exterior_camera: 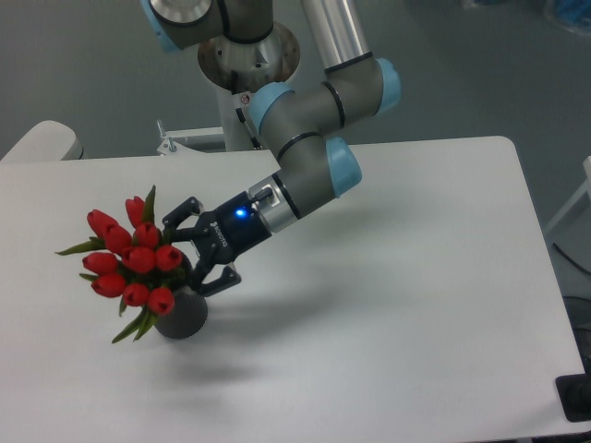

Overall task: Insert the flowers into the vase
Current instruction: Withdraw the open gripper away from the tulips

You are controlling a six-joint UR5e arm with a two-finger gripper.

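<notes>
In the fixed camera view, the flowers (131, 263) are sitting in the vase (182, 314), leaning left. The gripper (192, 249) is hovering just right of the blooms, its fingers (185, 209) spreading wide, gripping nothing.

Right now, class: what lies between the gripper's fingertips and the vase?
Nothing: in the fixed camera view the open gripper hangs just beside the vase, flowers to its left.

Matt and gloss at the table
Table (397, 305) smooth matt white; vase (182, 317) dull dark grey; flowers (131, 263) glossy red; gripper (199, 247) black, plastic-looking.
</notes>
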